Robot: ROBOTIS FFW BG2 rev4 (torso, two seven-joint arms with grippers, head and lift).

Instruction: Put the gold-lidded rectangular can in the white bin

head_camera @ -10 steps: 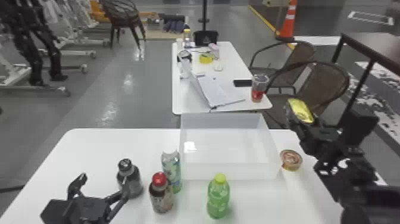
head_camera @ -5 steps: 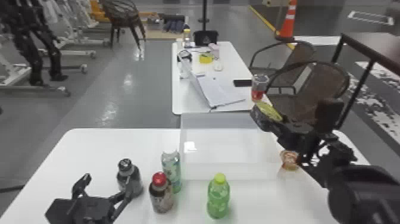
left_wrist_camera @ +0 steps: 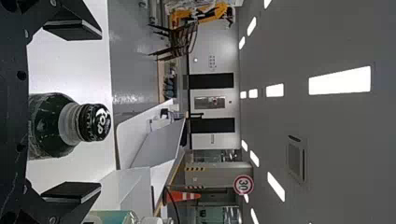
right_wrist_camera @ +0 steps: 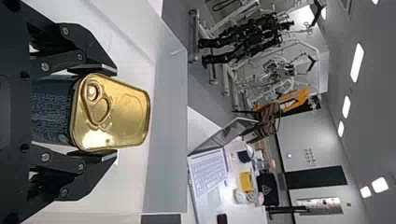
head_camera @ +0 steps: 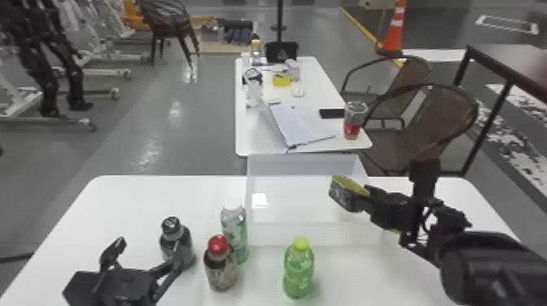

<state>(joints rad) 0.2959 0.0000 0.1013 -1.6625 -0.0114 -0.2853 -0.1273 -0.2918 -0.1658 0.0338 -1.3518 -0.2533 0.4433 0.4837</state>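
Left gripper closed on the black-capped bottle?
No, the left gripper's fingers stand apart, with the bottle standing beyond their tips.

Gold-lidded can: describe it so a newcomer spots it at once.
On the near table sits a white bin; over its right side hangs the right gripper. Between its fingers is a dark, boxy can with a gold pull-tab lid. Unlike the round bottles, it is held off the table.
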